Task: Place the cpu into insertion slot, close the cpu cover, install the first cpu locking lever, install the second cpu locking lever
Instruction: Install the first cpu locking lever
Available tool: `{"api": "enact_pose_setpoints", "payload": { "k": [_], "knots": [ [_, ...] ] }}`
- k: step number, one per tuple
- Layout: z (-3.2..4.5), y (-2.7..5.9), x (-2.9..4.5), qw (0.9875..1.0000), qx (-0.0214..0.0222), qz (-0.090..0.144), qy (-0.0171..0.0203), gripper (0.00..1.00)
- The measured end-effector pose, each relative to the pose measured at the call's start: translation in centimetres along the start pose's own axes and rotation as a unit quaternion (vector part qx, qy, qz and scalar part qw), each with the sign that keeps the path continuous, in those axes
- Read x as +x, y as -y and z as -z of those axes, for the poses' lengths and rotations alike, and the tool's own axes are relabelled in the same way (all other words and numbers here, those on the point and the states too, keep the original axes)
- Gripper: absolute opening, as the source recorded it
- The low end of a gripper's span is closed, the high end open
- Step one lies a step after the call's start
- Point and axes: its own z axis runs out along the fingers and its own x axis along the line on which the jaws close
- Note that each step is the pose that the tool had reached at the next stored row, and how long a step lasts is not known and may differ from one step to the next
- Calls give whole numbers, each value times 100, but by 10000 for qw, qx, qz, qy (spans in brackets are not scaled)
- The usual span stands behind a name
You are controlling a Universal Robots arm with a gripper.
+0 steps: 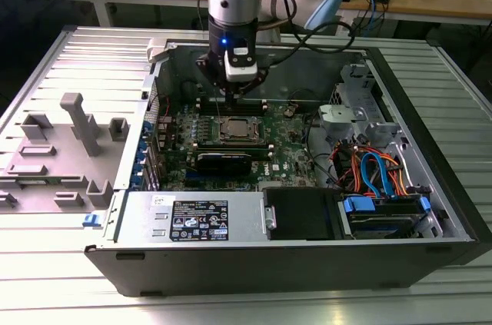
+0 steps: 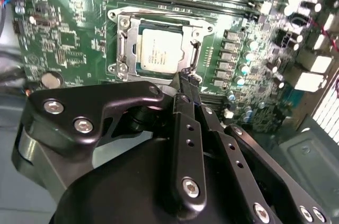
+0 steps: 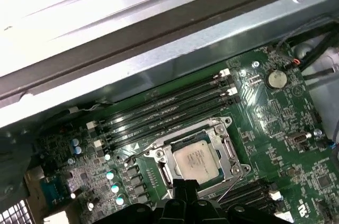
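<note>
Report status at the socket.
Shut gripper at insertion slot edge. Seated cpu, cpu cover down over it. Nothing blocking.

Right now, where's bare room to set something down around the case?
Free: ribbed table in front of the grey fixture plate, beside the case; the flat-topped power supply. Crowded: motherboard under the end effector, cables at the exterior view's right.

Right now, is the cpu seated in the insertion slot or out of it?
In: the cpu lies flat inside the insertion slot, its silver top facing up.
</note>
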Motion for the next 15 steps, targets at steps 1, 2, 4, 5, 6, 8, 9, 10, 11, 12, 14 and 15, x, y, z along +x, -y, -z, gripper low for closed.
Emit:
{"api": "enact_pose_setpoints", "payload": {
  "k": [1, 2, 4, 5, 6, 8, 9, 10, 11, 12, 14, 15],
  "knots": [
    [-1, 0, 0, 10000, 0, 85, 0, 11],
    [-2, 0, 0, 9998, -1, 207, 0, 11],
    [-8, 0, 0, 9990, -4, 444, 0, 11],
    [-10, 0, 0, 9981, -4, 610, 0, 11],
    [-11, 0, 0, 9974, -5, 725, 0, 11],
    [-12, 0, 0, 9955, -7, 952, 0, 11],
    [-12, 0, 0, 9947, -8, 1032, 0, 11],
    [-13, 0, 0, 9937, -9, 1118, 0, 11],
    [-14, 0, 1, 9921, -10, 1258, 0, 11],
    [-15, 1, 4, 9905, -11, 1372, 0, 11],
    [-17, 15, 40, 9883, -12, 1525, 0, 11],
    [-17, 29, 79, 9881, -13, 1541, 0, 11]
  ]
}}
